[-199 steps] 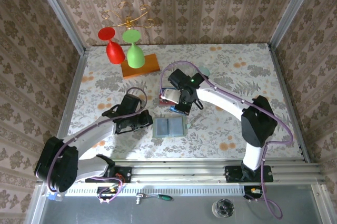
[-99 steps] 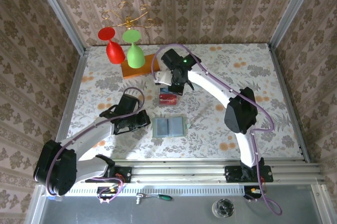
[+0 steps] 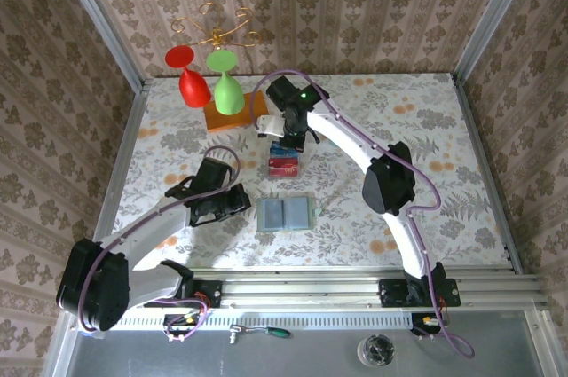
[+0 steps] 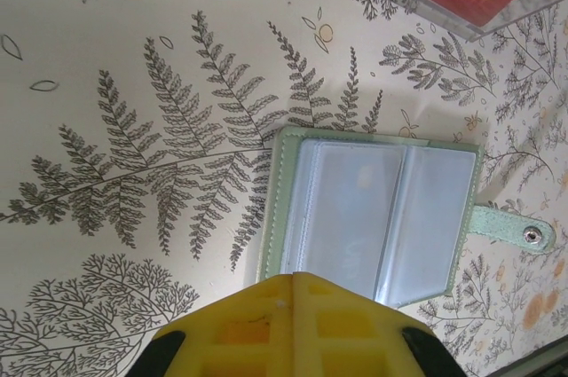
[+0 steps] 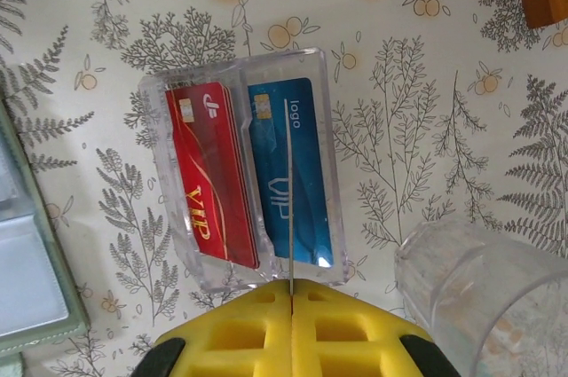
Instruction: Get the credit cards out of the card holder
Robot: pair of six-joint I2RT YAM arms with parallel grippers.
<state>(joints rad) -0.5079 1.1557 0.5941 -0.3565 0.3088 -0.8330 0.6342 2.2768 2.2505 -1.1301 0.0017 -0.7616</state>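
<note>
The card holder [image 3: 286,214] lies open on the table, its sage-green rim around pale pockets [image 4: 382,217] that look empty. My left gripper [image 4: 293,276] is shut with nothing in it, its tips just at the holder's near-left edge [image 3: 232,204]. Red credit cards [image 5: 209,182] and a blue one [image 5: 286,164] lie in a clear two-slot tray [image 3: 284,162]. My right gripper [image 5: 290,284] hovers above that tray [image 3: 286,130], shut on a thin card [image 5: 288,191] seen edge-on.
An orange wooden board [image 3: 236,113] bearing a red and a green goblet stands just beyond the right gripper. A translucent cup [image 5: 484,297] stands close to the tray's right side. The holder's snap tab [image 4: 515,231] sticks out on its right.
The right arm has swung away from the holder towards the far side, to above the tray's far end, carrying the card. The left gripper has edged slightly left.
</note>
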